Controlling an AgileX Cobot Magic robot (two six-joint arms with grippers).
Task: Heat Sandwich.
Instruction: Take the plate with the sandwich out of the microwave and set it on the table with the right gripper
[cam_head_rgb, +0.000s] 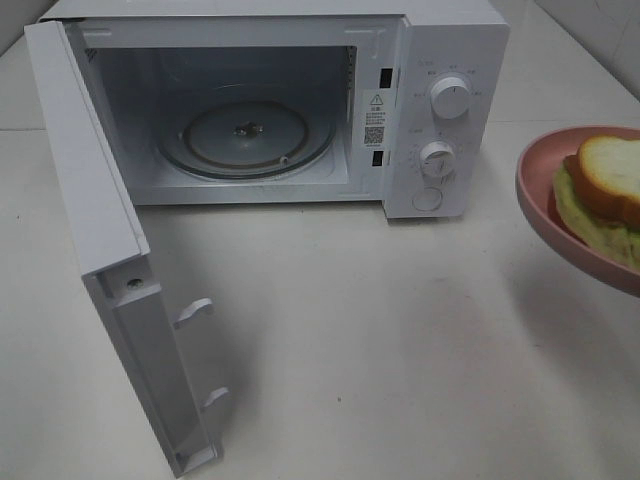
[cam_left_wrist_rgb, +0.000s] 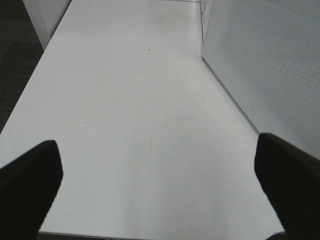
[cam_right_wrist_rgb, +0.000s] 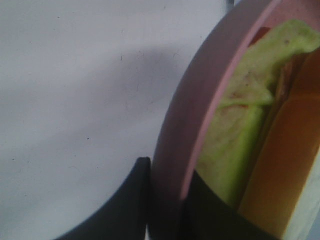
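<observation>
The sandwich (cam_head_rgb: 605, 195), pale bread with a tan crust over green leaf, lies on a round pink plate (cam_head_rgb: 535, 200) held in the air at the right edge of the exterior high view. In the right wrist view my right gripper (cam_right_wrist_rgb: 167, 205) is shut on the plate's rim (cam_right_wrist_rgb: 200, 110), one dark finger outside it and one inside against the sandwich (cam_right_wrist_rgb: 245, 130). The white microwave (cam_head_rgb: 440, 60) stands at the back with its door (cam_head_rgb: 85, 190) swung wide open and its glass turntable (cam_head_rgb: 245, 140) bare. My left gripper (cam_left_wrist_rgb: 157, 170) is open above the white table (cam_left_wrist_rgb: 125, 100), beside the door.
The open door (cam_left_wrist_rgb: 265, 60) juts forward on the left, nearly to the table's front edge. Two knobs (cam_head_rgb: 450, 97) sit on the microwave's right panel. White tabletop (cam_head_rgb: 400, 340) stretches between the microwave and the plate.
</observation>
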